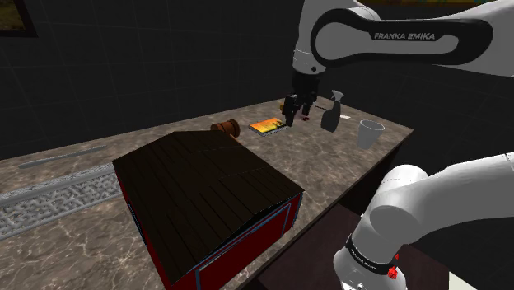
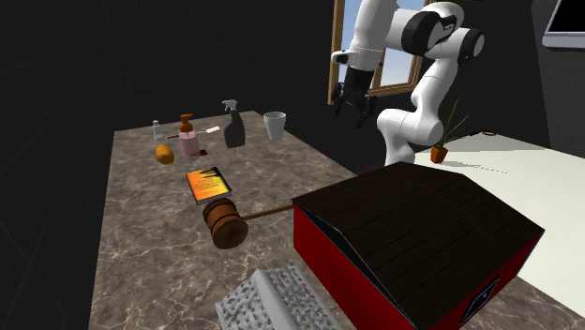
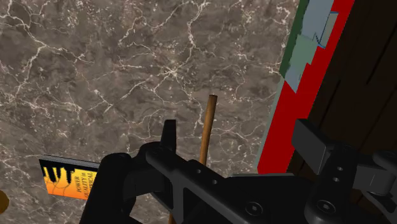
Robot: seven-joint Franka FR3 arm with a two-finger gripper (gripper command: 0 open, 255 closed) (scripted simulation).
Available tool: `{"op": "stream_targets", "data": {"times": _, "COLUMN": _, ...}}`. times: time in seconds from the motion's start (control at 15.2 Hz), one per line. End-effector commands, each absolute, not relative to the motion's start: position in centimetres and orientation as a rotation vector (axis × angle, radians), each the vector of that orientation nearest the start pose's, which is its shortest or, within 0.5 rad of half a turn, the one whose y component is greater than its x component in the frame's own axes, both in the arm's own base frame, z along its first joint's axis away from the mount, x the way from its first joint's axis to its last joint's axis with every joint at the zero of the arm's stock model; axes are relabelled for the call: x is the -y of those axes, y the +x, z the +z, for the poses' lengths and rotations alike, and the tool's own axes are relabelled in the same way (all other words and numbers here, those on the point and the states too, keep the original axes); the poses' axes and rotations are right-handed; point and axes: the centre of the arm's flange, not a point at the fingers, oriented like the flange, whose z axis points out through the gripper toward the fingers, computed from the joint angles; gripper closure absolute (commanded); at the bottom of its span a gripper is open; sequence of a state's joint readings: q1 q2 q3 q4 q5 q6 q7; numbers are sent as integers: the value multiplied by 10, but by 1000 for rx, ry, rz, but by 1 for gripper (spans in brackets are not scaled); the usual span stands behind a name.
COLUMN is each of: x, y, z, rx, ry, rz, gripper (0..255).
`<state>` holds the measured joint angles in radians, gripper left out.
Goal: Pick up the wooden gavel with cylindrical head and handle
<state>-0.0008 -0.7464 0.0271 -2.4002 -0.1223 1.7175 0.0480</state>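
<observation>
The gavel (image 2: 225,223) is brown wood, the counter (image 2: 141,244) brown with pale marble veins, the box (image 2: 323,244) red under a dark planked roof, the book (image 2: 207,182) orange and black, the cup (image 2: 274,125) white

Quick tally for the countertop (image 2: 141,244): one gavel (image 2: 225,223), one orange-cover book (image 2: 207,183), and one red building (image 2: 422,225) with a dark plank roof. Three bottles at the far end: one black spray bottle (image 2: 233,125), one pink pump bottle (image 2: 187,138) and one small clear bottle (image 2: 157,130). Also one pale cup (image 2: 274,125), one round orange thing (image 2: 166,154) and one grey textured slab (image 2: 277,298) at the near edge. Off the counter there's one potted plant (image 2: 439,153).
</observation>
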Motion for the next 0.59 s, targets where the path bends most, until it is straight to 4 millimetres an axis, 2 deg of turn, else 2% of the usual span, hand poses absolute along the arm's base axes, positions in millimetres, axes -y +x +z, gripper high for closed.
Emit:
{"op": "stream_targets", "data": {"times": 0.0, "x": 1, "y": 330, "z": 571, "rx": -23, "ry": -3277, "rz": -112, "gripper": 0}}
{"op": "stream_targets", "data": {"times": 0.53, "x": 21, "y": 417, "z": 511, "rx": -69, "ry": -3232, "rz": -92, "gripper": 0}}
